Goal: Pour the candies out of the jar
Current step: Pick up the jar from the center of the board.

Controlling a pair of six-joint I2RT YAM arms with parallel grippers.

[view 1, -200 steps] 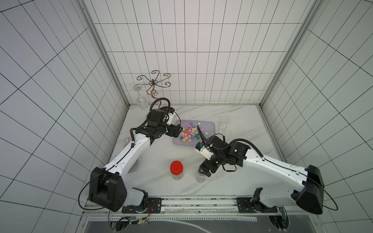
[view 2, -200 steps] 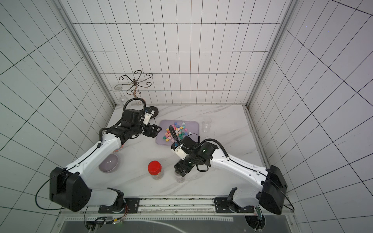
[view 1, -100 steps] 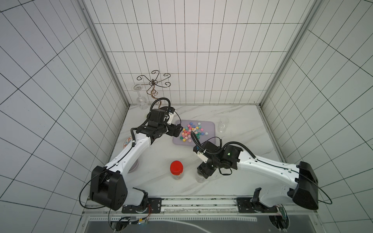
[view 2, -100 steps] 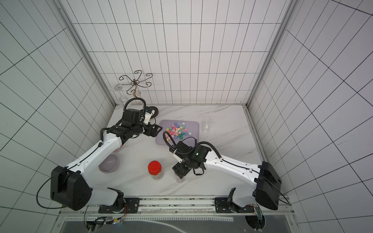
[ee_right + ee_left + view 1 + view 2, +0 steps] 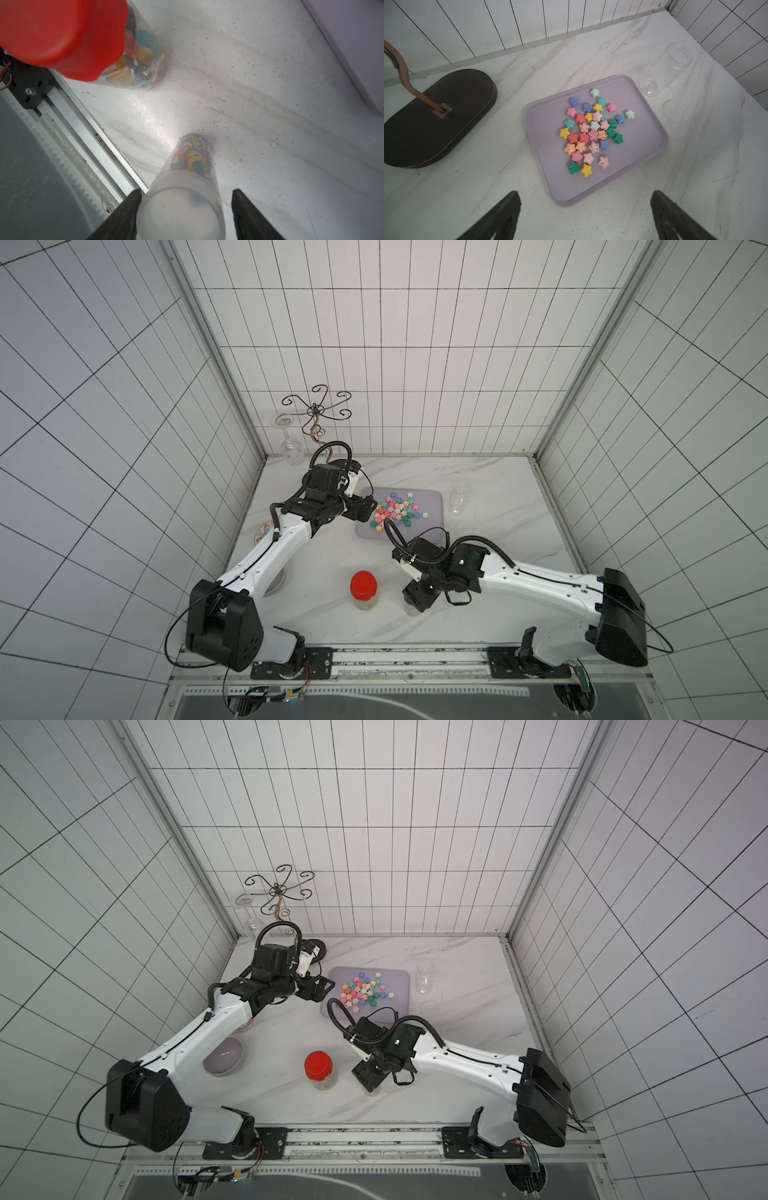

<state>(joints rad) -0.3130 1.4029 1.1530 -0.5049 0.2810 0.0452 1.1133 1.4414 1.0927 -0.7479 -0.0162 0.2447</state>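
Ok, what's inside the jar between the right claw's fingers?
Rainbow-striped swirl candies show through the clear wall of the jar, piled toward its base. The frosted lid covers the top, so anything directly beneath it cannot be seen.

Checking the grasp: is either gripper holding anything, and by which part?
Nothing yet: right gripper straddles the jar at its lid, gap on one side; left gripper open, empty.

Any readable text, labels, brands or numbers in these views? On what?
No readable text anywhere.
red-lidded jar: no label visible.
frosted-lid jar: no label visible.
purple tray and empty jar: plain.
patterned dish: print too small to read.
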